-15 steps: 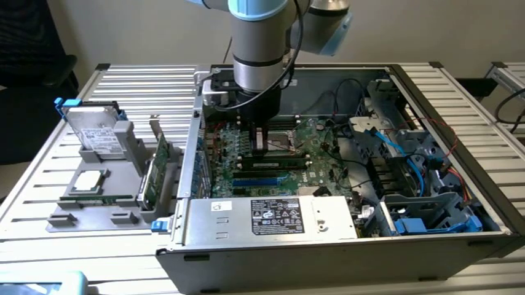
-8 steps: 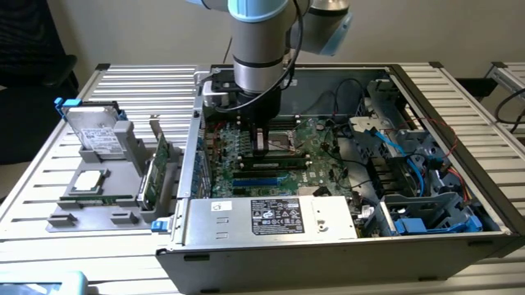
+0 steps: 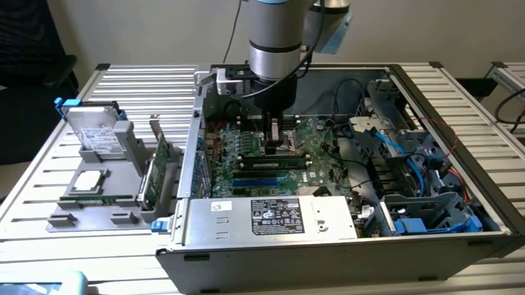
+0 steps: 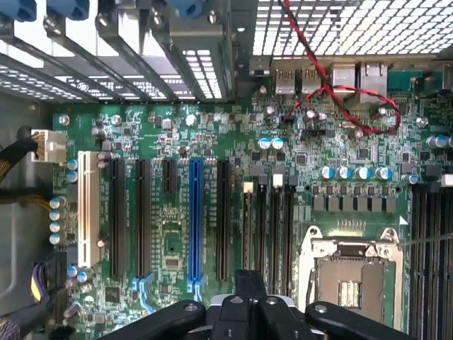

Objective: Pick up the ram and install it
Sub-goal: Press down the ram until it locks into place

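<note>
The exterior view looks down from above, a way off, onto the open computer case. The wrist view looks down at close range. Both share the motherboard.

An open computer case is being carried on the surface, with the motherboard lying inside it. A ram is being seated in a slot near the motherboard's middle, and the tool is being held just above it. A power supply is being kept along the case's near wall. Toward the exterior view's left, a parts holder is being kept beside the case, with a hard drive standing in it.
</note>
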Available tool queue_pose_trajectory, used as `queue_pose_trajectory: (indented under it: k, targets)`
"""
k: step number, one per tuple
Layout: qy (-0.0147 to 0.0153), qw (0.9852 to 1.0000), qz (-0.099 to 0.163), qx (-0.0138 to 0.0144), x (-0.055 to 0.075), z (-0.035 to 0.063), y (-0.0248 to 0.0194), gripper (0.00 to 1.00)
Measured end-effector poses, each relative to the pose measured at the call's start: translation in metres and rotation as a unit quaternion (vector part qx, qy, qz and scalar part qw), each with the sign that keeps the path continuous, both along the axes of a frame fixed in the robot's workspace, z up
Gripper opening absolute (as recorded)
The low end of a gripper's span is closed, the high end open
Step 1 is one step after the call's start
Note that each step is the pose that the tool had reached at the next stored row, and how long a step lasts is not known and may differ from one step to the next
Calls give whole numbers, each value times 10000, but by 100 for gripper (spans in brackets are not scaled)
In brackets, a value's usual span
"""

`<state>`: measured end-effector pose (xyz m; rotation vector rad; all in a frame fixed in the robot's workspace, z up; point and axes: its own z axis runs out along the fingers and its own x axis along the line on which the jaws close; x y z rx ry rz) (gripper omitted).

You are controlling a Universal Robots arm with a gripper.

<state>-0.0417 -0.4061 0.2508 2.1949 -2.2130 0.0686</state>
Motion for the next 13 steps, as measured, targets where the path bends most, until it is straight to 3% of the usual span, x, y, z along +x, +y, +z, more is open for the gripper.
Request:
queue_pose_trajectory:
  k: [5,13]
  targets:
    - [4,10000,0,3,123,27,-12,11]
    - [20,10000,0,3,123,28,-14,11]
